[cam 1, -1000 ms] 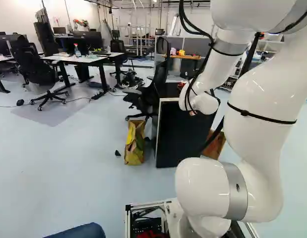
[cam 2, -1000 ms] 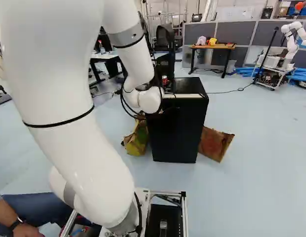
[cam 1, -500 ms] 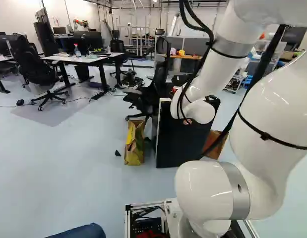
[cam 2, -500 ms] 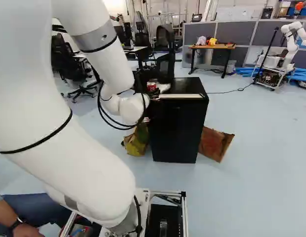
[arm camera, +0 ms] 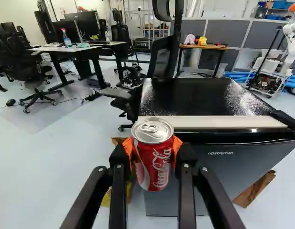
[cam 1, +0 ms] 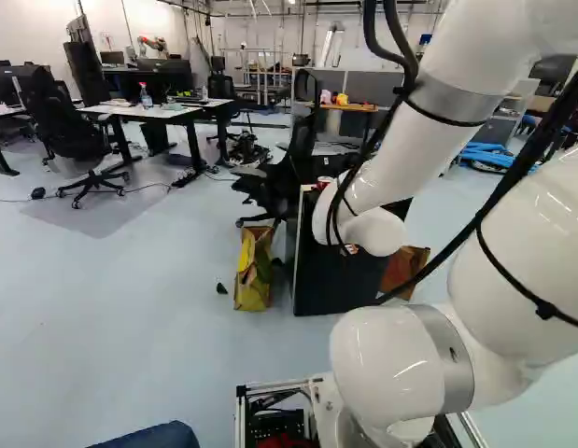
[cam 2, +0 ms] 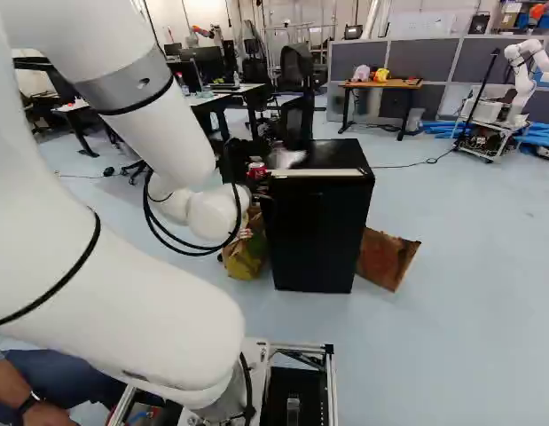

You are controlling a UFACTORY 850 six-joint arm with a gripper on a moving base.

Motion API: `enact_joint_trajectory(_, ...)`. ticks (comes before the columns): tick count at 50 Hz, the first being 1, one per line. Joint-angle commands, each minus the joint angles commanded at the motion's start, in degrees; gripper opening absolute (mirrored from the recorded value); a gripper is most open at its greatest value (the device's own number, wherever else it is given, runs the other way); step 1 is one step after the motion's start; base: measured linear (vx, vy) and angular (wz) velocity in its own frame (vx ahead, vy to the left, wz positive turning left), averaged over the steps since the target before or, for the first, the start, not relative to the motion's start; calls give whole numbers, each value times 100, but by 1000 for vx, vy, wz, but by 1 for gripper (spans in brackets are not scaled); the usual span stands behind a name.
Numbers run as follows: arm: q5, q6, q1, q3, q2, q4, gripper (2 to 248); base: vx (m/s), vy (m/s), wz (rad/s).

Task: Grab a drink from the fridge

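Observation:
In the right base view my gripper, partly hidden behind the arm's wrist, holds a red drink can beside the top left front corner of the black fridge. The wrist view shows the gripper shut on the upright can, an orange pad pressed on either side and the silver lid facing up. Past the can and to one side stands the fridge, its door looking shut, with a pale strip along the top front edge.
Paper bags stand by the fridge, a yellow-brown one and a brown one. An office chair is close behind. Desks are farther off. Another robot stands far right. A person's arm shows beside the base.
The arm has swung left and drawn back toward the base, carrying the gripped can from over the fridge top to beside its front left corner. Base and fridge have stayed put.

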Motion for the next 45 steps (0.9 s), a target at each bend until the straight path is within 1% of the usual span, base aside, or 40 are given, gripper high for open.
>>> enact_joint_trajectory(11, -78, -48, 156, 233, 223, 132, 99, 0, 0, 0)
enact_joint_trajectory(22, -129, -79, 259, 387, 370, 218, 99, 0, 0, 0)
enact_joint_trajectory(33, -153, -94, 307, 459, 439, 259, 99, 0, 0, 0)
enact_joint_trajectory(45, -155, -96, 313, 467, 446, 263, 99, 0, 0, 0)
